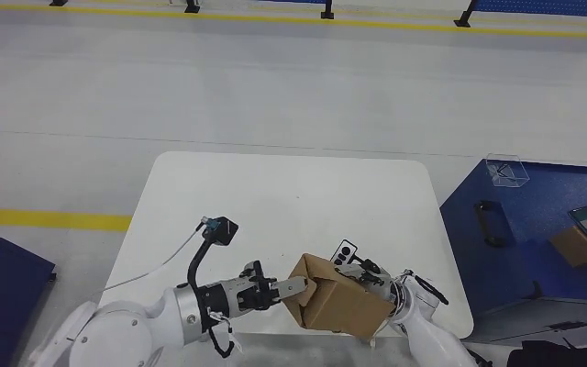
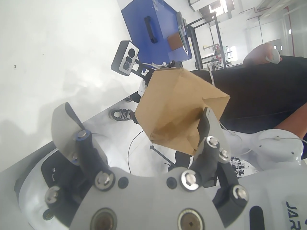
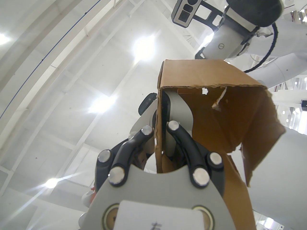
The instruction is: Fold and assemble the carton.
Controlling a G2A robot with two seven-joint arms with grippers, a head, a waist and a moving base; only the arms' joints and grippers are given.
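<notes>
Here, we are holding the carton (image 1: 337, 301) tilted in the air over the near edge of the bench (image 1: 275, 202), apparently so both arms can be working on it free of the surface. Our right fingers (image 3: 178, 111) are clamping one wall at the open end, one inside and one outside, to steady the box. Our left fingers (image 2: 211, 130) are spread wide, one resting against the opposite side, likely bracing it or pushing a panel home. A ragged flap is hanging loose at the open end, so we are judging the assembly unfinished.
</notes>
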